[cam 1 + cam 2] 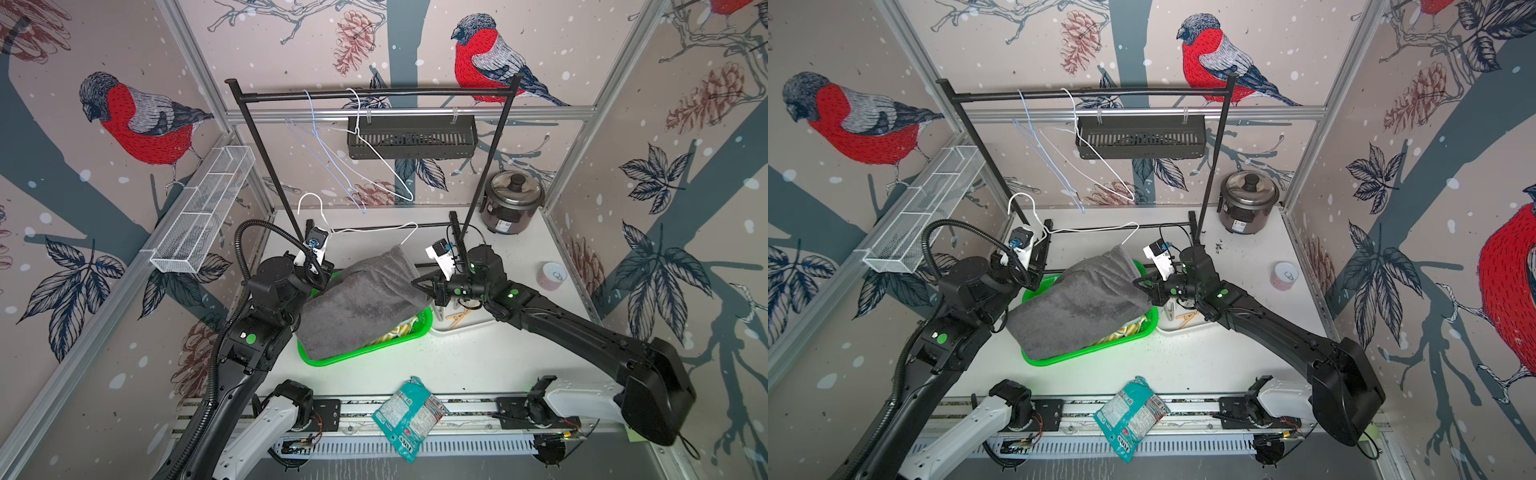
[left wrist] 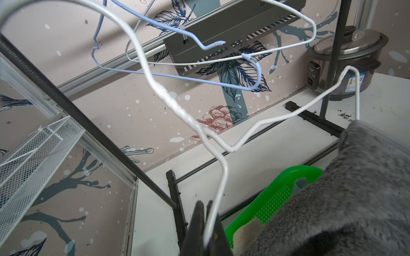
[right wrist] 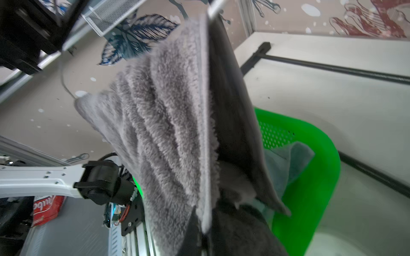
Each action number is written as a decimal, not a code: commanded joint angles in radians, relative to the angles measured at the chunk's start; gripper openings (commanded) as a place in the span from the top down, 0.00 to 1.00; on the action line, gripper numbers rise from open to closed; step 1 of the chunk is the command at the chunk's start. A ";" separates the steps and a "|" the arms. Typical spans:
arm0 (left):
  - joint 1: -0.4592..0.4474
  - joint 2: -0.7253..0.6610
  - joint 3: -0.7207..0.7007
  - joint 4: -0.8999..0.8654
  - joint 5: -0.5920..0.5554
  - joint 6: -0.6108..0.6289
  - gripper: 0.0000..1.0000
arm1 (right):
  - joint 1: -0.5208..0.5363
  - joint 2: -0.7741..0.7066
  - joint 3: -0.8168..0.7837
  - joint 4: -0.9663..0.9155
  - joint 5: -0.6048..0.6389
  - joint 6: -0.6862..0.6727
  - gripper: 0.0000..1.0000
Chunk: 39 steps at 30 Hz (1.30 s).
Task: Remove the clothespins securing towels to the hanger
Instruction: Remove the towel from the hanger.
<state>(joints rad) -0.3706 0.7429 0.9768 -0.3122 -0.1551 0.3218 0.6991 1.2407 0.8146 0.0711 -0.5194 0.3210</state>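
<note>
The green basket (image 1: 328, 360) is ringed closely. The black rack (image 1: 374, 93) has its base bar just behind it, the white tray (image 1: 471, 327) touches its right rim, and the left arm crowds its left side. Bare table (image 1: 457, 361) lies in front of the basket, up to the snack bag (image 1: 409, 415), and more lies to the right beyond the tray.

Above the basket, the left gripper (image 2: 207, 212) is clenched on the wire of a white hanger (image 2: 175, 106). The right gripper (image 3: 204, 226) is pinched onto the hemmed edge of the grey towel (image 1: 361, 299). This towel is fluffy and dark, draped over the hanger, with its lower end sagging into the basket.

A yellow-striped towel (image 1: 399, 332) and a light blue towel (image 3: 288, 159) lie inside the basket. Tan clothespins (image 1: 457, 318) rest in the tray. 2 more hangers hang high behind the basket.
</note>
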 commanded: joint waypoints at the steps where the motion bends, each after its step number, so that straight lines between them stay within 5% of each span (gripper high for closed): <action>1: 0.006 0.000 0.029 0.113 -0.081 -0.020 1.00 | -0.011 -0.032 -0.046 -0.138 0.123 -0.029 0.99; 9: 0.005 0.003 0.062 0.106 -0.080 -0.013 1.00 | -0.088 -0.025 -0.086 -0.229 0.215 -0.046 0.99; 23: 0.006 -0.036 0.026 0.105 0.043 0.011 1.00 | -0.011 -0.078 -0.023 0.003 -0.022 -0.062 0.99; 30: 0.006 -0.078 0.026 0.068 0.100 0.011 1.00 | 0.062 -0.056 0.060 0.091 -0.237 -0.091 0.98; 39: 0.006 -0.107 0.026 0.034 0.096 0.018 1.00 | 0.112 0.007 0.084 0.053 -0.186 -0.128 0.92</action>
<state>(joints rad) -0.3683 0.6403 1.0008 -0.3050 -0.0769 0.3332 0.8101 1.2201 0.8845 0.1341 -0.7380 0.2092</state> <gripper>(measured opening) 0.057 0.077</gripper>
